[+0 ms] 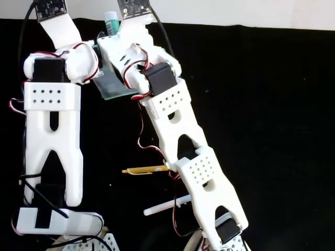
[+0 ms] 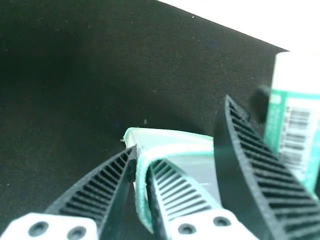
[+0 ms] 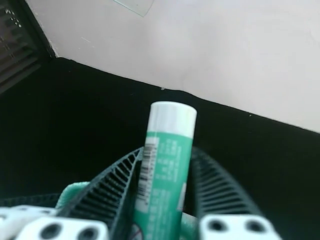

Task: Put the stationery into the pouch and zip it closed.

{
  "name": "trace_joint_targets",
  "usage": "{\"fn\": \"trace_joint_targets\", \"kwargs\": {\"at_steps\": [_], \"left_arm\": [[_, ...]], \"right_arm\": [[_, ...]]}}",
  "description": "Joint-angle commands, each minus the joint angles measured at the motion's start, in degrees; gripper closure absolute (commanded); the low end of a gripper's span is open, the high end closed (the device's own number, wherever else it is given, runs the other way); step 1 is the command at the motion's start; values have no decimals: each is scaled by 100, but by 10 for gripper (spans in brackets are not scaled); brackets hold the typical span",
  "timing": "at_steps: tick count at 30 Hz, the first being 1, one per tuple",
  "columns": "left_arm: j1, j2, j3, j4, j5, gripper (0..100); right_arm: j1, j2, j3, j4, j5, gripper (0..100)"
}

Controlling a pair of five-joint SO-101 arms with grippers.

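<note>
Your left gripper [image 2: 135,154] is pinched nearly shut on the teal rim of the pouch [image 2: 175,142], with only the fabric edge between the ribbed fingers. Your right gripper [image 3: 167,152] is clamped on the glue stick [image 3: 165,172], fingers snug on both sides of the barrel, white cap pointing away from the wrist. In the left wrist view the glue stick [image 2: 292,125] sits just beside the pouch opening, with one dark finger [image 2: 245,145] of the right gripper between them. From the high view, the pouch [image 1: 112,88] is at the far side of the black table [image 1: 272,130], mostly covered by both wrists, so you can't tell how wide its mouth is. The glue stick [image 1: 111,23] pokes up above it near the pale wall [image 1: 235,13]. Nearer the bases, a yellow pen [image 1: 144,170] and a white pen [image 1: 165,205] lie on the table well apart from the pouch, each with one end hidden under the right arm.
</note>
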Motion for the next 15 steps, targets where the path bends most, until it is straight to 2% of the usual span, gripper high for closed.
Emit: {"fn": "trace_joint_targets", "kwargs": {"at_steps": [1,15], "left_arm": [[-84,57,110,-88,-18,993],[-84,57,110,-97,-18,993]], "right_arm": [[-66,-198,-514,48,176,987],[-75,-752,-514,-4,167,991]]}}
